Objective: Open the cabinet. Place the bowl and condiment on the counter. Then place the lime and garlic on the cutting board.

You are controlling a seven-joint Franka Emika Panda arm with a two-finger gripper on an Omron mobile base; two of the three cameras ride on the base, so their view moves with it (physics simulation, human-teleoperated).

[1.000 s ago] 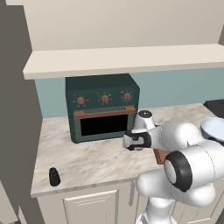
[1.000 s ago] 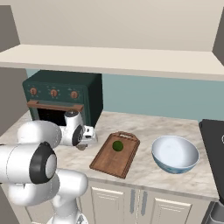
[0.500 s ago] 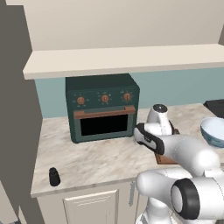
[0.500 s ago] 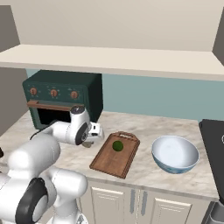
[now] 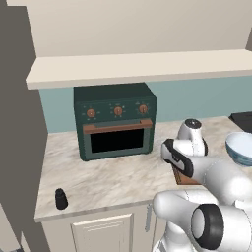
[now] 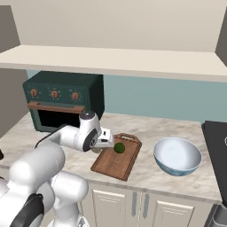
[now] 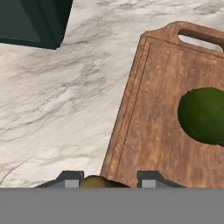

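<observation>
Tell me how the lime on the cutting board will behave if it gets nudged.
The lime looks round and smooth, so it would probably roll easily. The cutting board seems to have a raised rim, which may stop a gentle roll. It sits near the handle end, so a harder push might send it off.

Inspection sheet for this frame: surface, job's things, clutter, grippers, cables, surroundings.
Surface: counter, beige marble look.
Job's things: lime on the cutting board; bowl on the counter right of the board; condiment near the counter's front left edge; garlic between the jaws.
Clutter: nothing seen.
Grippers: gripper shut on the garlic, over the board's left rim.
Cables: nothing seen.
Surroundings: green oven at the back, cream shelf above, teal wall behind.
</observation>
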